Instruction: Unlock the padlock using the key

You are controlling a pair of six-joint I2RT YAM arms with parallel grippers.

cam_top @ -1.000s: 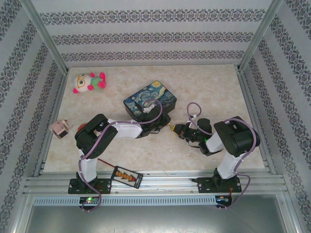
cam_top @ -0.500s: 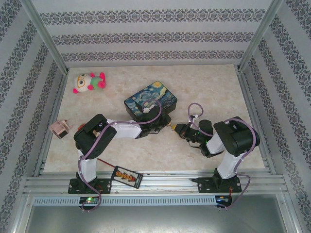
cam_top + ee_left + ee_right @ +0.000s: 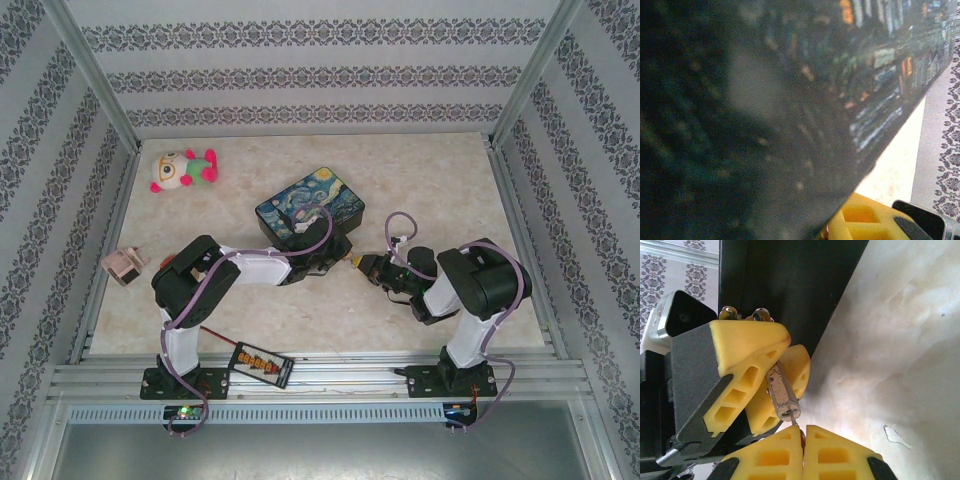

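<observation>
In the right wrist view the small brass padlock [image 3: 781, 390] is pinched between the yellow fingers [image 3: 747, 342] of my left gripper, its silvery shackle [image 3: 760, 315] pointing up against the dark tin box [image 3: 785, 280]. My right gripper [image 3: 804, 432] is shut on the key [image 3: 796, 424], whose thin blade reaches the keyhole at the padlock's lower end. From above, the left gripper [image 3: 345, 256] and right gripper [image 3: 368, 265] meet tip to tip just in front of the starry-night box [image 3: 308, 205]. The left wrist view shows the box's side [image 3: 765, 110] and one yellow finger [image 3: 865, 222].
A plush toy [image 3: 183, 168] lies at the back left. A small pink and beige object [image 3: 123, 265] sits by the left wall. A black board with orange parts [image 3: 264, 362] rests on the front rail. Patterned walls enclose the table [image 3: 450, 190].
My right gripper has stayed in place at the padlock. The left arm and the box have not moved.
</observation>
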